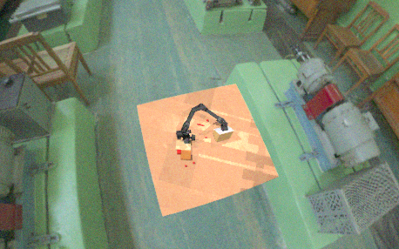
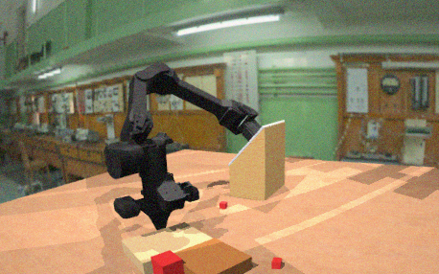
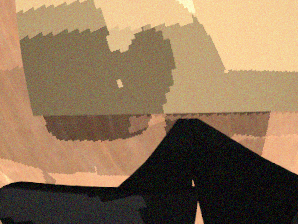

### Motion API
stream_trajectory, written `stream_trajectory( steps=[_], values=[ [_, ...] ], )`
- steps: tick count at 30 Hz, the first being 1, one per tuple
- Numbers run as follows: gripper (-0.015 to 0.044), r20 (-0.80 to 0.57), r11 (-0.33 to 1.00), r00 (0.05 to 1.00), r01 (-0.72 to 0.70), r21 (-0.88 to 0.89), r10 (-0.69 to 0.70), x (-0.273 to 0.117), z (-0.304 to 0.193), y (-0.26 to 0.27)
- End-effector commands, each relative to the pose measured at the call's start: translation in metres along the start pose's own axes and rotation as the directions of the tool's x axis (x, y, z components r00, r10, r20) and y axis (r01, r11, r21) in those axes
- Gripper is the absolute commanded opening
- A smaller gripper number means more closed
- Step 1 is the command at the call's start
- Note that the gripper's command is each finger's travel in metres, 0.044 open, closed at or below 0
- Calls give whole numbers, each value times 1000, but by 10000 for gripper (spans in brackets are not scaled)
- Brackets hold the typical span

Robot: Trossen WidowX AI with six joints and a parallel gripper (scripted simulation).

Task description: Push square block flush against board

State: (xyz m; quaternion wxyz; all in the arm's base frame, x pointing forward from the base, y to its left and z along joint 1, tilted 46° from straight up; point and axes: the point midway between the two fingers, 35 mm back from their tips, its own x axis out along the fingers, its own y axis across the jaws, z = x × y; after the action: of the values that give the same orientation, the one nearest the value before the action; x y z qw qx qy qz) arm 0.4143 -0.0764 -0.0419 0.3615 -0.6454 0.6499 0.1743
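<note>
Pale wood is being approached by a clenched black gripper point(image 1: 187, 141) point(image 2: 160, 224) point(image 3: 186, 128).
The pale board point(image 1: 183, 145) point(image 2: 160, 238) point(image 3: 200, 75) is being bordered along one side by the orange-brown block point(image 1: 186, 155) point(image 2: 217, 257), both lying flat on the table point(image 1: 215, 180) point(image 2: 331, 230) point(image 3: 100, 157). Nothing is being grasped; the fingertips are being held low near the board's far edge, contact being hidden. A red cube point(image 1: 179, 151) point(image 2: 167, 262) is being seen beside both.

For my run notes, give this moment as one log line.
gripper: shut | place: beside pale board | brown block: beside pale board
</note>
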Motion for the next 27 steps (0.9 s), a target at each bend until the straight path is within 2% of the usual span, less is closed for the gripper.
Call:
stream_trajectory(
  steps=[1, 21, 27],
  values=[
    [0, 5, 1000, 1000, -3, -3, 3, 0, -7, 1],
    [0, 2, 1000, 1000, -2, -3, 2, 0, -39, 0],
    [0, 4, 1000, 1000, -2, -3, 2, -55, -35, -2]
  ],
)
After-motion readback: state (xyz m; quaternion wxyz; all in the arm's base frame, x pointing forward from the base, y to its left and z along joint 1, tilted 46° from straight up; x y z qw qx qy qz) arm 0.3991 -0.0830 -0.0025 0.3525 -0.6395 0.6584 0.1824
